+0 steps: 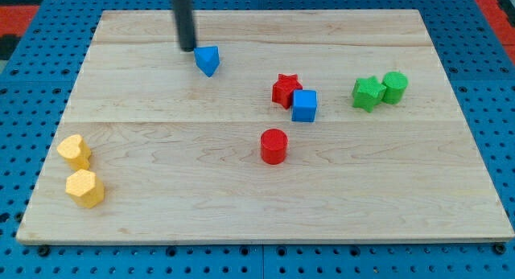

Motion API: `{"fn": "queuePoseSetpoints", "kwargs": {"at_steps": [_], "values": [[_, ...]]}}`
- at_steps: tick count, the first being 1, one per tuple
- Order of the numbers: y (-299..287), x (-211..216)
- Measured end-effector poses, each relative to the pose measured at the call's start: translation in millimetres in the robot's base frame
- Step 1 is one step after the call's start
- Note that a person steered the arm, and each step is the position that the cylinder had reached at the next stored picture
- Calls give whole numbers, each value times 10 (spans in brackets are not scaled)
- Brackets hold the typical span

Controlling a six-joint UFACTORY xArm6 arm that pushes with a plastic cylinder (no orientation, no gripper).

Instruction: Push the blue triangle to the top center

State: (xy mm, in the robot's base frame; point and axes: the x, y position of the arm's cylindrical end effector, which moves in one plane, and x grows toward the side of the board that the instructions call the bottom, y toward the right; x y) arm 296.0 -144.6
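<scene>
The blue triangle (208, 60) lies on the wooden board (161, 174) in the upper left-centre part. My tip (187, 49) is at the end of the dark rod, just to the left of the triangle and slightly above it in the view, very close to its left edge. I cannot tell whether they touch.
A red star (285, 89) and a blue cube (304, 105) sit together right of centre. A red cylinder (273, 145) is below them. A green star (367, 93) and a green cylinder (394, 87) are at the right. A yellow heart (74, 151) and a yellow hexagon (85, 188) are at the lower left.
</scene>
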Motion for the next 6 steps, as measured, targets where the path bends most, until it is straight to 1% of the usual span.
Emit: {"fn": "queuePoseSetpoints", "kwargs": {"at_steps": [1, 3, 4, 5, 6], "values": [[220, 599], [695, -5], [811, -56], [842, 96], [1083, 183]]}}
